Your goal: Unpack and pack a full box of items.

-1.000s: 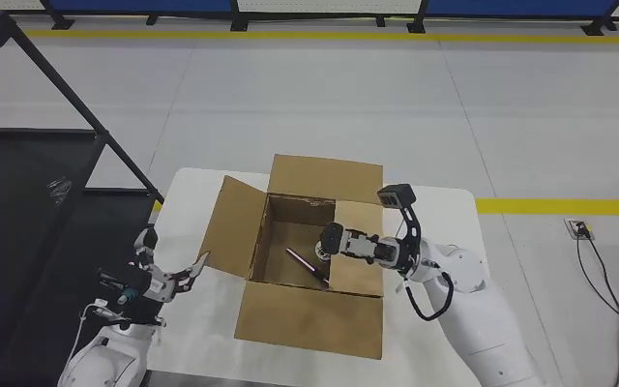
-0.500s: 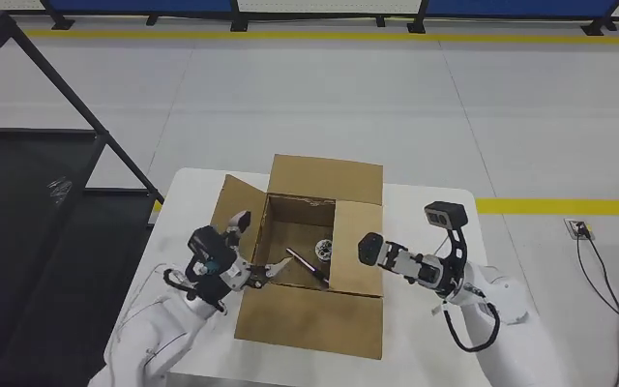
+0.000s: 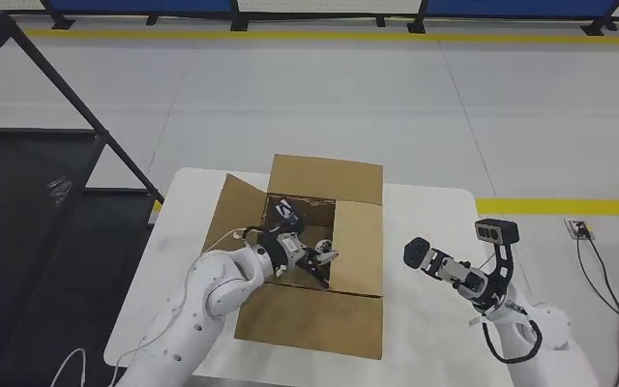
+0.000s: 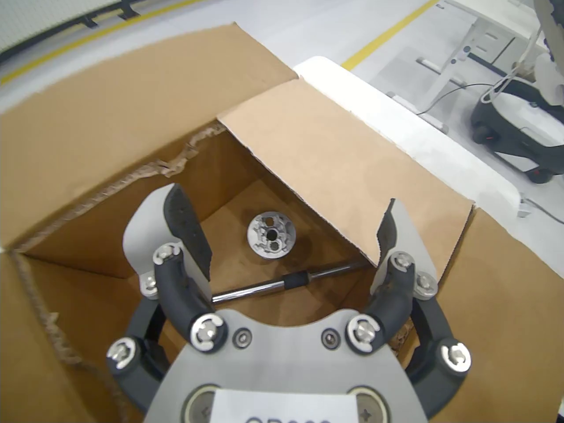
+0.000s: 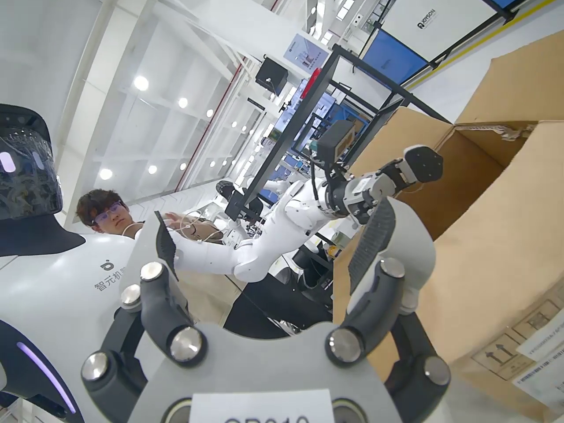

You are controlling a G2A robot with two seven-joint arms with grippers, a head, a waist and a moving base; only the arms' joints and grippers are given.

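the cardboard box (image 3: 308, 329) stands open at the middle of the white table (image 3: 189, 300). the left gripper (image 3: 325, 259) hangs in the box mouth, its arm coming in over the 9 o'clock wall. its fingers (image 4: 185, 222) are spread apart, with nothing between them. on the box floor below lie a round metal disc (image 4: 271, 236) and a slim metal rod (image 4: 264, 287). in the top view the disc sits near the rod on its 12 o'clock side, apart from it. the right gripper (image 5: 273, 213) is outside the box at its 3 o'clock side, above the table, claw apart and empty.
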